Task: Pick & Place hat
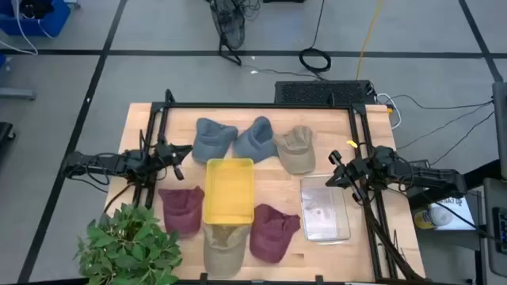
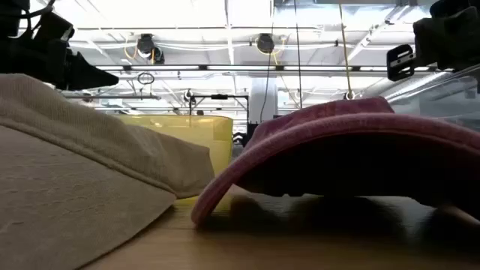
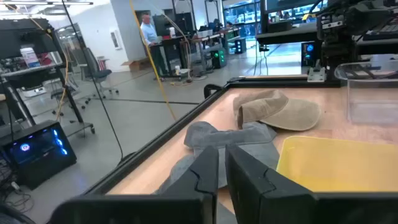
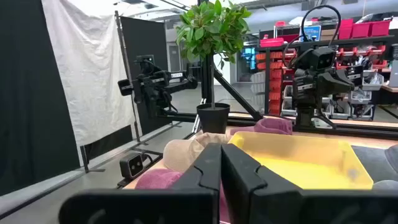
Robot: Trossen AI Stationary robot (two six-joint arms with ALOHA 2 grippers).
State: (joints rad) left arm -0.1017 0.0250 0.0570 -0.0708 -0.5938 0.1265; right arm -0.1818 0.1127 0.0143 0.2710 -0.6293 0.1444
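Several caps lie flat on the table: two blue-grey ones [image 1: 215, 139] [image 1: 255, 141], a beige one [image 1: 295, 149], a maroon one [image 1: 181, 209], another maroon one [image 1: 272, 232] and a beige one [image 1: 222, 248] at the near edge. A yellow bin [image 1: 230, 190] stands in the middle. My left gripper [image 1: 179, 155] hovers shut at the table's left side, beside the blue-grey caps [image 3: 211, 134]. My right gripper [image 1: 336, 169] hovers shut at the right side, above the clear container [image 1: 325, 209]. Neither touches a cap.
A potted plant [image 1: 131, 247] stands at the near left corner. A black frame [image 1: 261, 106] runs along the table's far, left and right sides. In the low view the near beige cap [image 2: 75, 165] and maroon cap [image 2: 352, 142] fill the foreground. A person stands far off in the room.
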